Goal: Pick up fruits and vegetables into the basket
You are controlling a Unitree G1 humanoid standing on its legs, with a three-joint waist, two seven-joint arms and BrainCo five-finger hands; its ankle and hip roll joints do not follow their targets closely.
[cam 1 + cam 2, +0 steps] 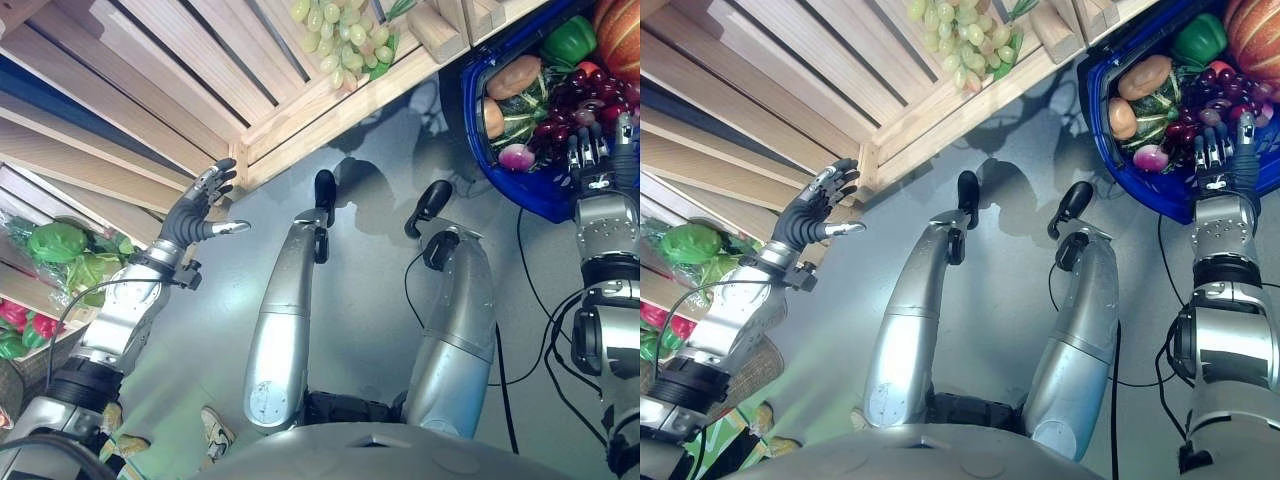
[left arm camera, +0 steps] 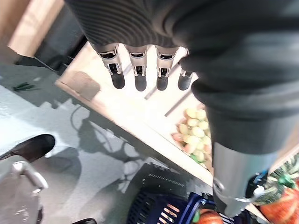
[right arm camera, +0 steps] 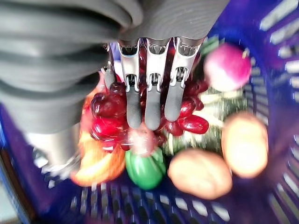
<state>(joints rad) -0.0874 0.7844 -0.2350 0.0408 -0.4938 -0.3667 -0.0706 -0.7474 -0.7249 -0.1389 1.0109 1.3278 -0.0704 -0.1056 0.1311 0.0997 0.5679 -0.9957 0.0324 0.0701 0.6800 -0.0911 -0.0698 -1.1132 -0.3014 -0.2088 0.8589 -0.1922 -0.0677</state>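
Note:
The blue basket stands on the floor at the upper right. It holds a bunch of red grapes, a green pepper, a potato, a striped squash, a pink radish and an orange pumpkin. My right hand hangs over the basket's near side, open. Its straight fingers lie just above the red grapes, holding nothing. My left hand is open with spread fingers beside the corner of a wooden crate. Green grapes lie in that crate, farther back.
Slatted wooden crates run along the left and top. Green lettuce and red produce sit in the lower crates at the far left. Grey floor lies between the crates and the basket.

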